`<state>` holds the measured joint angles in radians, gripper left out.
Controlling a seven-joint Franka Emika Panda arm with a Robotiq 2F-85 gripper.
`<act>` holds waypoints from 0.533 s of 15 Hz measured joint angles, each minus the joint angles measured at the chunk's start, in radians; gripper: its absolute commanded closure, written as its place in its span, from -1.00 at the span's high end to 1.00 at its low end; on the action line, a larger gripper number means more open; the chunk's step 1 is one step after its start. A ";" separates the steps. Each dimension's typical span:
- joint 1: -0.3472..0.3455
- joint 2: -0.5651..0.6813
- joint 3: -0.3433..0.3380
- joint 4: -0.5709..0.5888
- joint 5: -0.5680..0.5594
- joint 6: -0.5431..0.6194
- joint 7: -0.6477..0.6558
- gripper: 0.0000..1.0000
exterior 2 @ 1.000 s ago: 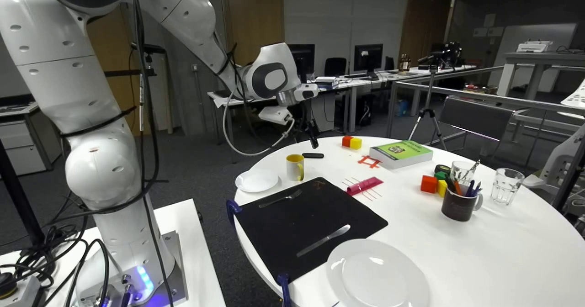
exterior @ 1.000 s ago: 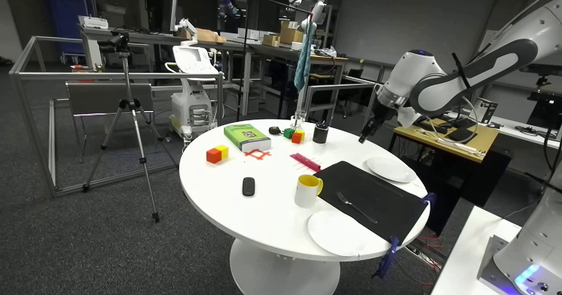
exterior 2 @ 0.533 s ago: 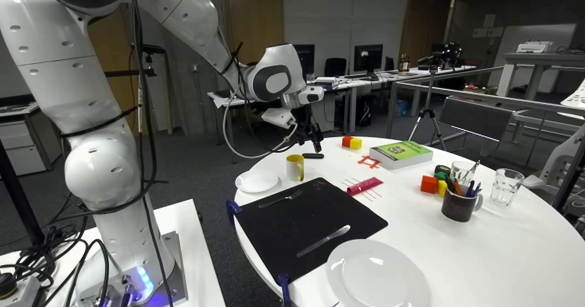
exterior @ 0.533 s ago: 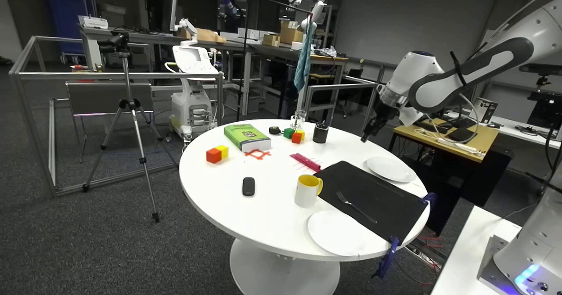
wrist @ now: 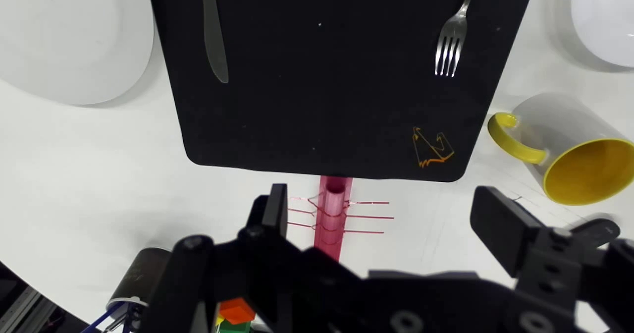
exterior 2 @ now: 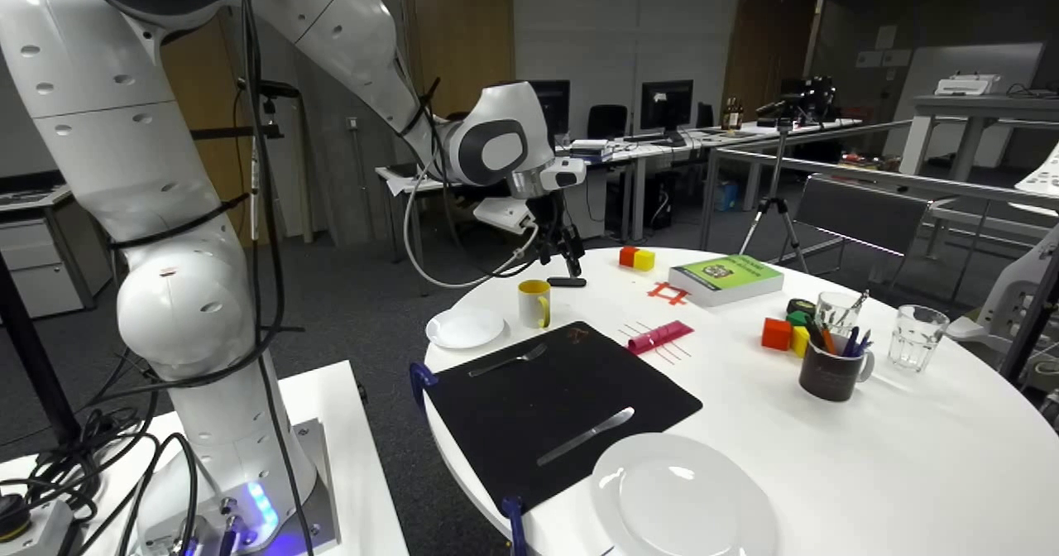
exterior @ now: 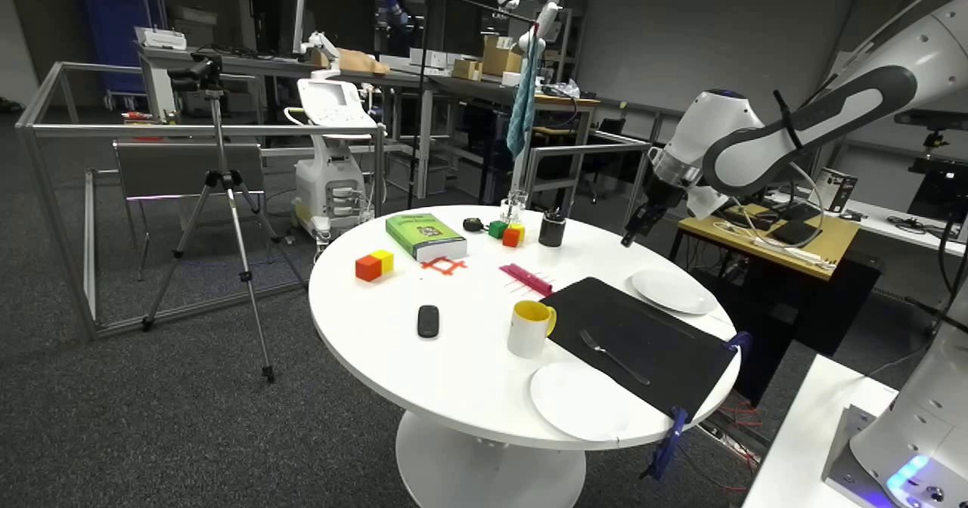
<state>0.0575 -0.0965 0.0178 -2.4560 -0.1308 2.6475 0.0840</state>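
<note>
The hand [wrist: 381,201] hung above the tabletop [exterior 2: 910,457], touching nothing; its fingers [wrist: 498,229] stood widely apart with nothing gripped between them. Nearest to it: a magenta trough-like piece [wrist: 332,219], lying below the gap, off its middle toward the finger on the left of the wrist view. Its long axis ran from the edge of a black mat [wrist: 322,100] toward the far tabletop edge, roughly square to the line joining the fingertips, so the fingers flanked its long sides. Thin reddish lines [wrist: 369,217] stuck out both ways; could not tell if thread or drawn marks. Mat reached back to the tabletop edge nearest the robot's base [exterior 2: 219,465], carrying a knife [wrist: 213,30] and fork [wrist: 454,28]. Yellow-lined mug [wrist: 569,139] upright just beside the mat, fork side; black oblong device [exterior: 428,321] farther out, toward the edge there. Larger plate [exterior 2: 682,498] and smaller plate [exterior 2: 465,328] flanked the mat along the base-side edge. Toward the far edge: red cube [exterior 2: 628,256], yellow cube [exterior 2: 644,259], green book [exterior 2: 726,279]. Dark pen mug [exterior 2: 830,374] stood off on the knife side. Against a second earlier, the hand sat slightly lower in an exterior view, fingers showing more separately; since half a second earlier, hardly any shift. Magenta piece unmoved.
</note>
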 measured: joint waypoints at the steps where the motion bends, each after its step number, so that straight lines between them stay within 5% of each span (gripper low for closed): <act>1: 0.000 0.000 0.000 0.000 0.000 0.000 0.000 1.00; 8: -0.001 0.009 0.000 0.000 0.000 -0.001 0.001 1.00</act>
<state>0.0566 -0.0872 0.0179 -2.4555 -0.1308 2.6465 0.0855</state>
